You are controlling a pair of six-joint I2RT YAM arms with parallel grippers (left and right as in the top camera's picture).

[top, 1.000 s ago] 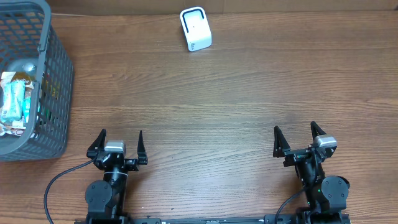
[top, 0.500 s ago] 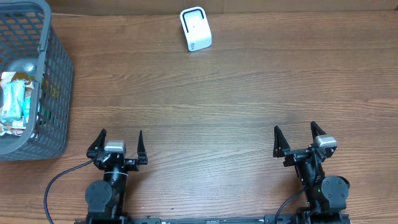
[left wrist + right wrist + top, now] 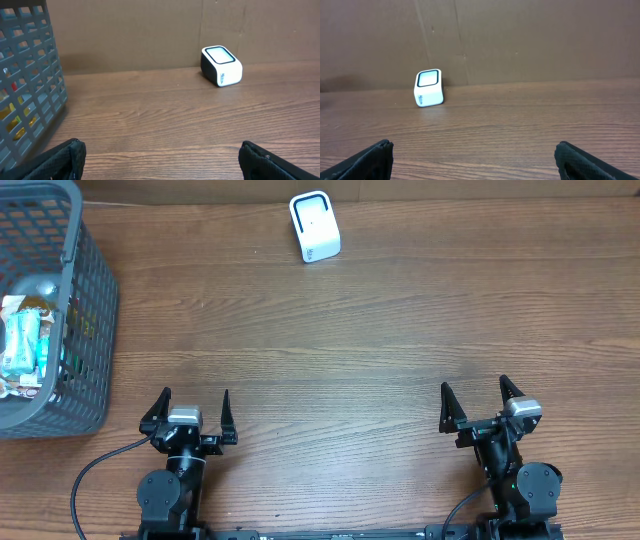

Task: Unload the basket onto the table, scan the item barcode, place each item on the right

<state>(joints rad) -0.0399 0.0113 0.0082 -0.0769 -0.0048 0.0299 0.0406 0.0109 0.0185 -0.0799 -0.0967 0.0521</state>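
**A:** Take the overhead view first. Where were your arms?

**B:** Your left gripper (image 3: 194, 402) and right gripper (image 3: 474, 392) sat at the near edge of the wooden table (image 3: 350, 350), well apart from each other. Each had its fingers spread wide. A black cable (image 3: 90, 475) curved beside the base of your left arm.

**A:** And the goods you had to scan?

**B:** The packaged items (image 3: 22, 345) lay inside the grey mesh basket (image 3: 90, 300) on your left side of the table, well apart from both grippers. The white barcode scanner (image 3: 315, 226) stood at the far edge, near the middle and well apart from the basket.

**A:** What did your left wrist camera show?

**B:** Your black fingertips (image 3: 62, 157) sat in the two bottom corners, wide apart. The basket's wall (image 3: 30, 75) filled the left side. Yellow and red showed through the mesh, but you could not tell which items they were. The scanner (image 3: 221, 65) stood ahead and to the right, just before the brown back wall (image 3: 150, 30), with its dark-framed window on top.

**A:** And your right wrist camera?

**B:** It was much the same. Your fingertips (image 3: 367, 160) were in the bottom corners, spread wide over bare wood. The scanner (image 3: 428, 88) stood ahead and to the left, near the back wall, with its window facing upward.
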